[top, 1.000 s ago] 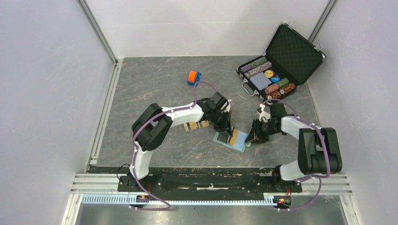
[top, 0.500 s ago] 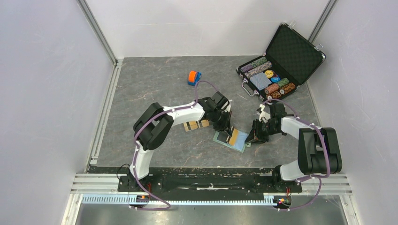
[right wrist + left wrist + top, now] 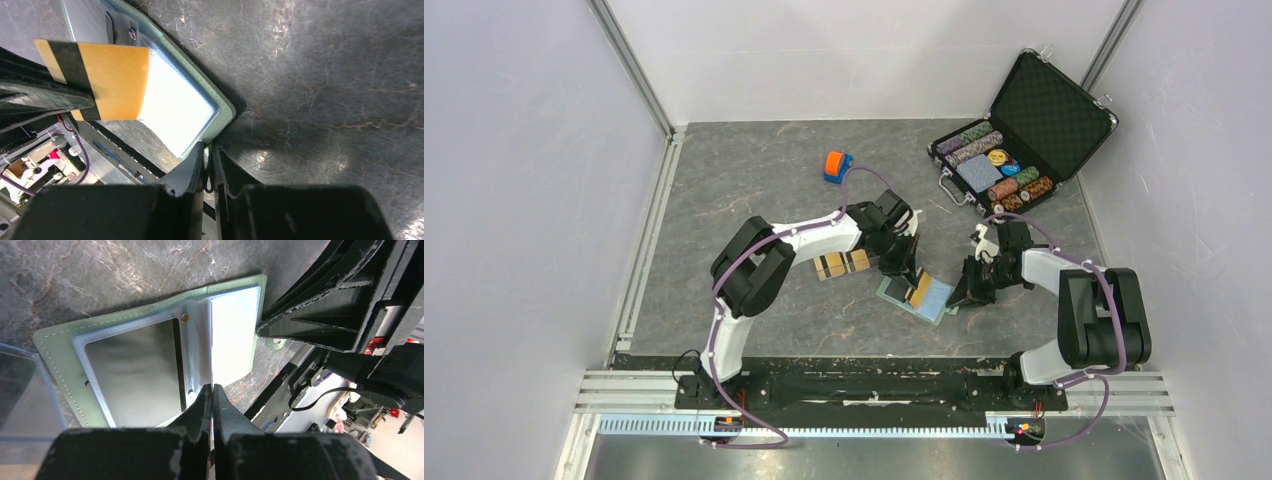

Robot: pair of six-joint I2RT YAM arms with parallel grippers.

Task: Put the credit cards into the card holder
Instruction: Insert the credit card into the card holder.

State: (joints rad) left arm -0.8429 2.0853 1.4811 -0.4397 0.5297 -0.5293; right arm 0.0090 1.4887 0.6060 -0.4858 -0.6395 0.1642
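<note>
The sage-green card holder [image 3: 929,298] lies open on the table, pale blue inside. A glossy black card [image 3: 132,365] sits in its left pocket. My left gripper [image 3: 911,280] is shut on an orange-gold credit card [image 3: 102,80] with a black stripe, held on edge over the holder's [image 3: 60,355] middle fold; in the left wrist view the card shows only edge-on between the fingertips [image 3: 200,405]. My right gripper [image 3: 207,150] is shut on the holder's [image 3: 220,112] right edge, by the snap tab [image 3: 276,342].
A clear tray [image 3: 842,264] with more orange-gold cards sits left of the holder, and its corner shows in the left wrist view [image 3: 20,395]. An orange-and-blue toy car [image 3: 837,165] is further back. An open black chip case [image 3: 1014,130] stands at the back right.
My left arm has shifted slightly back with the card still in its grip. My right gripper has stayed in place, still on the holder's edge.
</note>
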